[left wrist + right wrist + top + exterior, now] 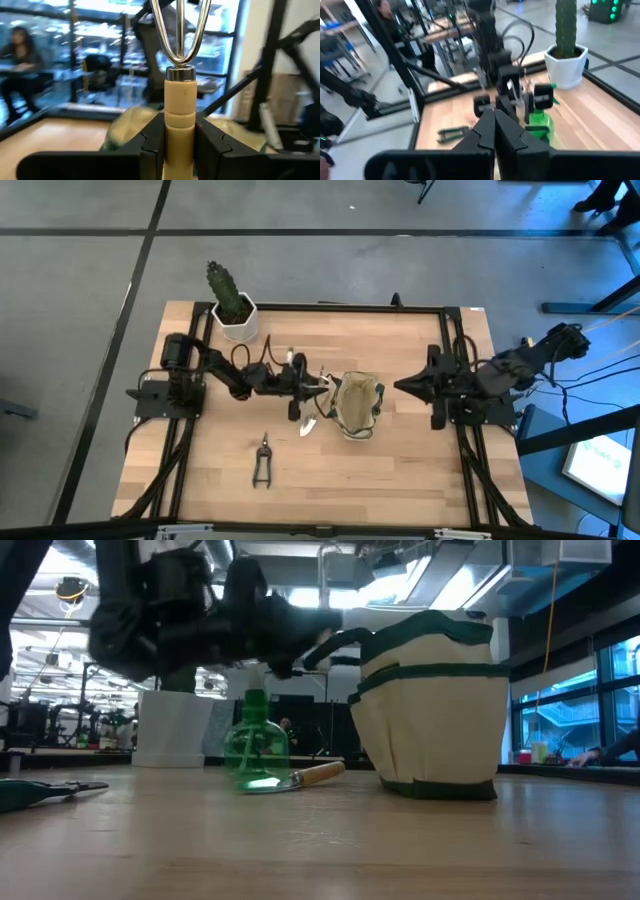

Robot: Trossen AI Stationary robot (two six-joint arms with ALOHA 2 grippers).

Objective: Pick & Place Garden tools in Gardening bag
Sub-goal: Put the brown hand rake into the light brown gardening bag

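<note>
1. Counter [400, 470]: one wooden top with two dark arms mounted on it, one at each side.
2. Left hand [179, 135]: reaches from the left side toward the middle of the counter, raised above the surface. Its two fingers [150, 145] are clamped on the pale wooden handle of one hand rake [179, 75], whose metal prongs point upward, across the line of the fingers.
3. Right hand [495, 127]: parked at the right side of the counter, well apart from the bag, fingers pressed together with nothing between them.
4. Gardening bag [357, 406]: one, khaki with dark trim, upright near the centre of the counter, just beside the left hand's tip. Its contents cannot be told.
5. Spray bottle [256, 748]: one, green and round, standing on the counter beneath the left arm, left of the bag in the low view.
6. Trowel [300, 778]: one, wooden-handled, lying flat on the counter beside the spray bottle, outside the bag.
7. Pruning shears [262, 461]: one pair, dark, lying flat toward the front left of the counter, well apart from the bag.
8. Cactus [226, 292]: one, in a white pot [240, 326] at the far left corner.
9. One seated person [20, 70] shows in the room beyond.
</note>
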